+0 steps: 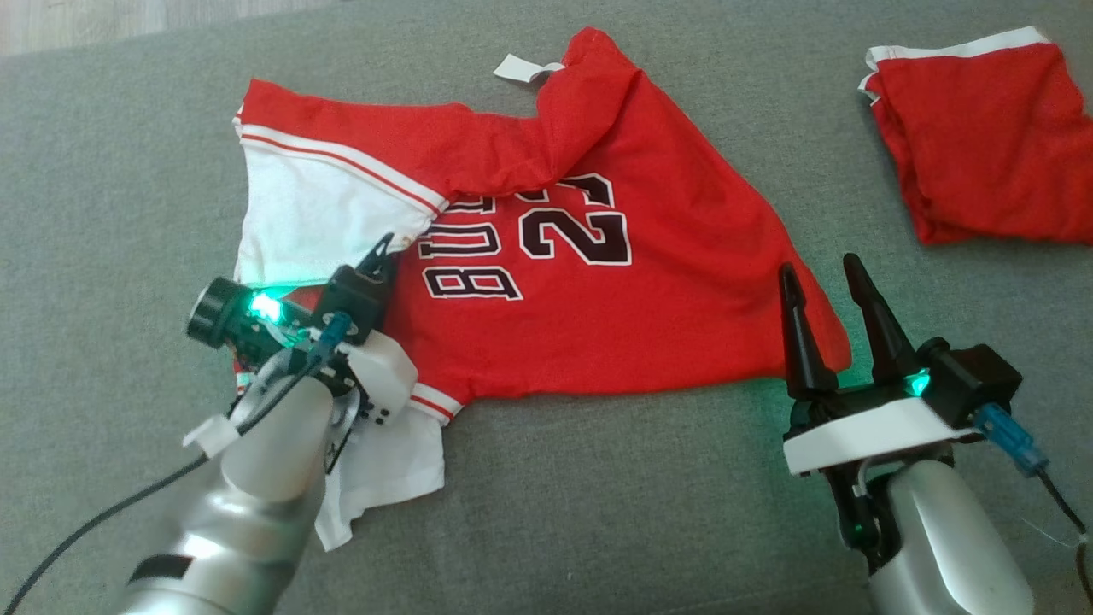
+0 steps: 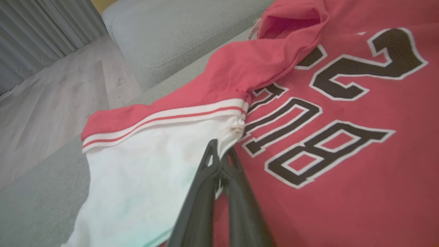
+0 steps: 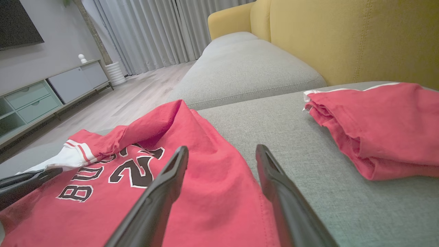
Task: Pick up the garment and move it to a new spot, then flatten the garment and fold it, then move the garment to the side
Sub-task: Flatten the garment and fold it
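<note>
Gripping, left: the left gripper (image 1: 382, 253) has its two dark fingers pressed together on the garment (image 1: 598, 316), at the seam where the white sleeve (image 1: 307, 213) joins the red body. That pinch looks chosen as a firm hold from which to pull the cloth flat.
Right tool: the right gripper (image 1: 819, 266) stands wide and holds nothing. One finger is over the garment's right hem corner and the other over bare seat, probably so it can take the opposite side. Whether it touches the cloth cannot be told.
Garment: it lies printed side up in the middle of the grey sofa seat (image 1: 598, 512), reaching toward the seat's left edge. Its upper part is folded down over the lettering, and the near sleeve is rumpled beneath the left wrist.
Neighbour: a folded red piece (image 1: 982, 145) lies well apart, toward the seat's far right corner.
Stage, judged: flattening is not yet done and no fold has been started.
Left wrist view adds: a sliver of white cloth between the shut fingers, and the wooden floor (image 2: 51, 96) beyond the seat's edge.
Right wrist view adds: the yellow backrest (image 3: 343, 37) behind the seat, and how the hem runs between its spread fingers.
Head view adds: both arms at once, and the white label (image 1: 519, 68) at the garment's far edge.
</note>
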